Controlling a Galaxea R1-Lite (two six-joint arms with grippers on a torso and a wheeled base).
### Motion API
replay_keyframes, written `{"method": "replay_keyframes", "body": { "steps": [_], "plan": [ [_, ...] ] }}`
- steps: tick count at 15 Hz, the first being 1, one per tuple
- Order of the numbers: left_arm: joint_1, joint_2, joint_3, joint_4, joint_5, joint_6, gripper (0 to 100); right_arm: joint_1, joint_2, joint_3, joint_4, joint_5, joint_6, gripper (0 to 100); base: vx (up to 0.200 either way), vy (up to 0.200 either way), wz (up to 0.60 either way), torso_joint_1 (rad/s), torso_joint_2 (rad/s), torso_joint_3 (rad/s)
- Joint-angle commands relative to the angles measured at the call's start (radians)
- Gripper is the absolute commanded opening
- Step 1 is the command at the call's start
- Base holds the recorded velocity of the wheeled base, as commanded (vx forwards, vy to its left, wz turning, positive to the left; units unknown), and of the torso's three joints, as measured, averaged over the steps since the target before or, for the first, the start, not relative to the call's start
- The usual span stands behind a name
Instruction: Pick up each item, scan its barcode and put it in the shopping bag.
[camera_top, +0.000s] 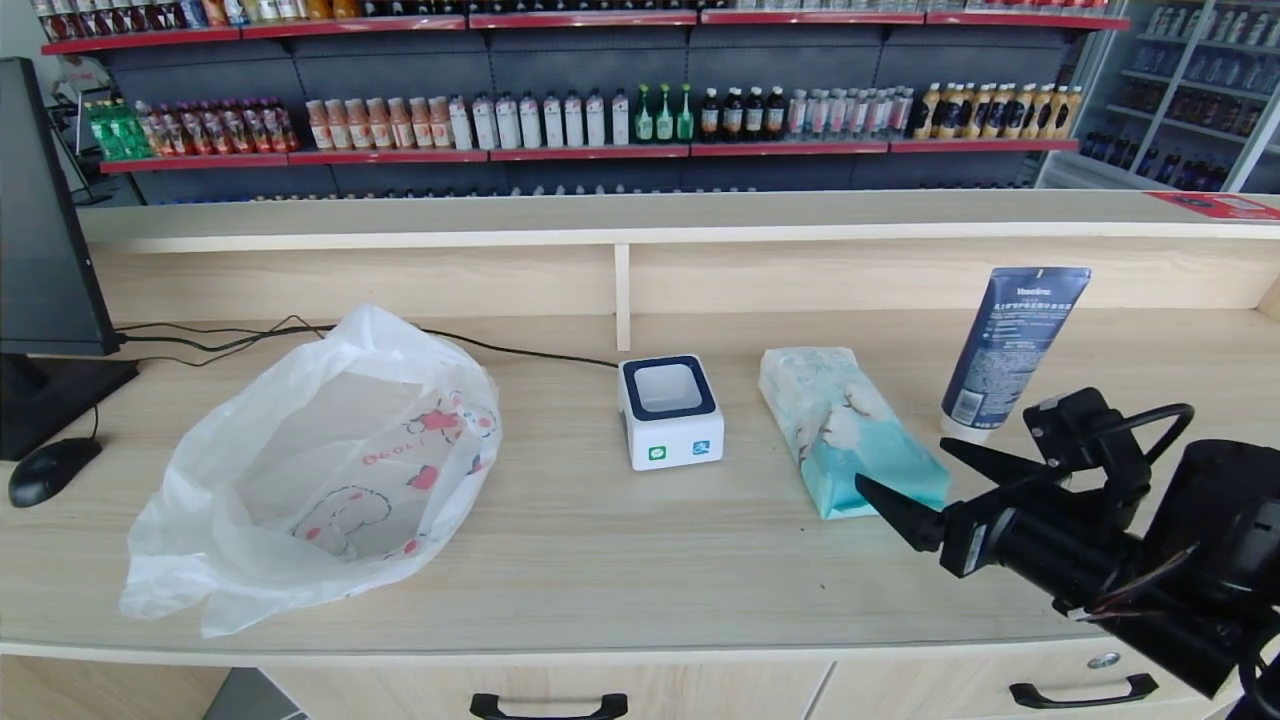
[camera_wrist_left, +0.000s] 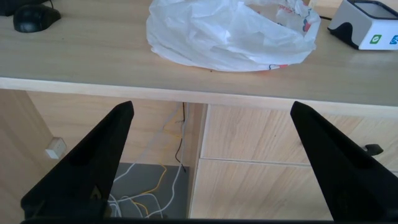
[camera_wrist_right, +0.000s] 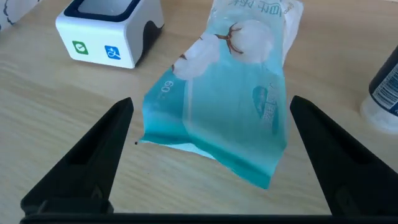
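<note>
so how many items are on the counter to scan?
2. The teal tissue pack lies flat just right of the scanner; the blue tube stands cap-down further right. The shopping bag looks empty, though its folds could hide something.

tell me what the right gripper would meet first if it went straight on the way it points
Most likely the teal tissue pack lying flat on the counter: the open right gripper aims at its near end, though depth is unclear.

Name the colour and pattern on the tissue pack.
The tissue pack is teal with white cotton bolls, best seen in the right wrist view.
</note>
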Motion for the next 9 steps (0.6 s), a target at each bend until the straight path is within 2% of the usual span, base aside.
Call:
{"method": "replay_keyframes", "body": {
  "steps": [1,7,9],
  "plan": [
    [0.0,0.0,0.0,-0.001,0.0,0.0,100,0.0,0.072,-0.042,0.0,0.001,-0.009,100,0.0,0.0,0.0,0.0,0.0,0.0],
    [0.0,0.0,0.0,0.0,0.0,0.0,100,0.008,0.087,-0.119,0.014,0.018,0.0,100,0.0,0.0,0.0,0.0,0.0,0.0],
    [0.0,0.0,0.0,0.0,0.0,0.0,100,-0.009,0.078,-0.222,0.077,0.02,-0.001,100,0.0,0.0,0.0,0.0,0.0,0.0]
  ]
}}
